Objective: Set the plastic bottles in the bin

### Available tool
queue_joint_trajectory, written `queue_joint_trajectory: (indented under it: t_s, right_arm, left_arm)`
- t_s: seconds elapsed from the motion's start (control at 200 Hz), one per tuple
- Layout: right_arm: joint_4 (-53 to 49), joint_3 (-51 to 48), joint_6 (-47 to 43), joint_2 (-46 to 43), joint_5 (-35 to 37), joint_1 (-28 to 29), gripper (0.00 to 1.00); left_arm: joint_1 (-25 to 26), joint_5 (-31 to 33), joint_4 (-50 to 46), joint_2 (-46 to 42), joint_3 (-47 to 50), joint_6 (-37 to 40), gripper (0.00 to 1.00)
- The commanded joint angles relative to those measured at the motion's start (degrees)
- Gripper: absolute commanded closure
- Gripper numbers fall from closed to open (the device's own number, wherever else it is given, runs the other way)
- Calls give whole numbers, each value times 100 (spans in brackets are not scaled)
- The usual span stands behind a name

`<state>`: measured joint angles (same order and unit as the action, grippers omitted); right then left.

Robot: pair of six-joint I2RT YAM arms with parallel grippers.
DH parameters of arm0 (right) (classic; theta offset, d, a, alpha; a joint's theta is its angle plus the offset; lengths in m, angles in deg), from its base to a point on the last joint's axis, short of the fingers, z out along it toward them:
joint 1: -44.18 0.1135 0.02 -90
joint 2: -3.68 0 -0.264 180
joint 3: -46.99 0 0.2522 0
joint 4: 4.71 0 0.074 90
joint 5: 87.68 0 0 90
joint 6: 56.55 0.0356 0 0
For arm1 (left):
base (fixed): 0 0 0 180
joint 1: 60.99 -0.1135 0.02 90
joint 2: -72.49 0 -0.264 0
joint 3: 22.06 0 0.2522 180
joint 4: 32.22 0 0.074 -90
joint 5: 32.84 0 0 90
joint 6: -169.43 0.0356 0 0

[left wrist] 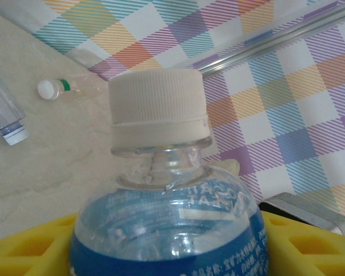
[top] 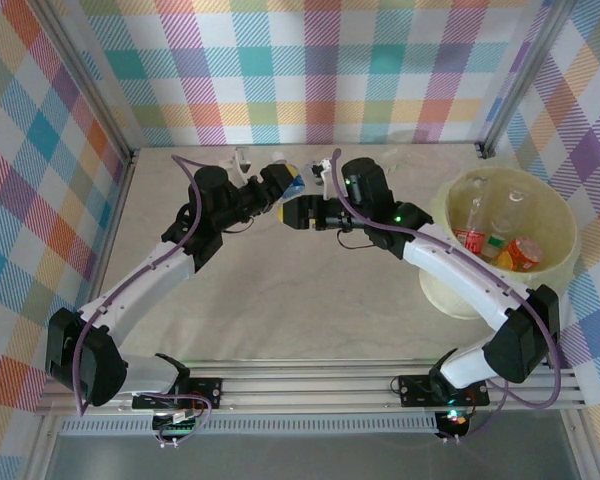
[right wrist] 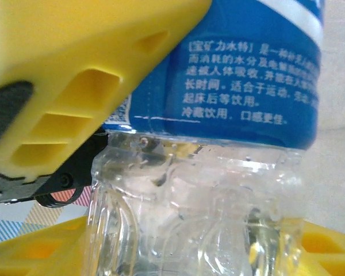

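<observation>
One blue-labelled bottle [top: 293, 184] hung above the table [top: 280, 300] at far centre, where the two arms met. The left gripper [top: 283, 187] reached it from the left and the right gripper [top: 298, 203] from the right.

From the left wrist, this bottle [left wrist: 161, 224] stood upright with one white ribbed cap [left wrist: 158, 103]. The claw's two yellow fingers [left wrist: 34, 244] lay against both sides of the blue label, holding it.

From the right wrist, the same bottle [right wrist: 230, 86] showed its blue label above a clear ribbed body. One yellow finger of the left gripper [right wrist: 75, 69] pressed on the label at upper left. The right claw's own two fingers [right wrist: 40, 250] sat well apart, close on either side of the clear lower body. They were most likely gripping it.

The bin [top: 560, 225] stood at the right side of the table, well apart from the held bottle. At least three bottles lay inside: one clear red-labelled, one clear with green, one orange-red. They overlapped, so the exact count was unsure.

The left wrist view also showed two lying bottles, a white-capped one [left wrist: 56, 89] and a clear one [left wrist: 4, 115].
</observation>
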<state>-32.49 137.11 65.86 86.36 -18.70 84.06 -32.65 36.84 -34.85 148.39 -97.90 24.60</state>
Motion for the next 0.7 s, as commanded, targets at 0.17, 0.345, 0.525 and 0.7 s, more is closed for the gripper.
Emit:
queue_joint_trajectory:
  t_s: [0.17,0.345,0.525,0.7]
  right_arm:
    - [61,-167,-47,-357,149,-238,82]
    - [-766,-312,-197,-827,1119,-500,92]
    - [-1754,-260,-666,-1563,1830,-888,100]
    - [-2702,-25,-1427,-2340,2961,-1160,100]
  left_arm:
    - [102,-75,-289,-198,-363,275,3]
    - [101,155,-621,-494,-426,610,0]
    - [100,587,-1044,-721,-371,841,0]
    - [102,782,-1079,-812,-201,807,0]
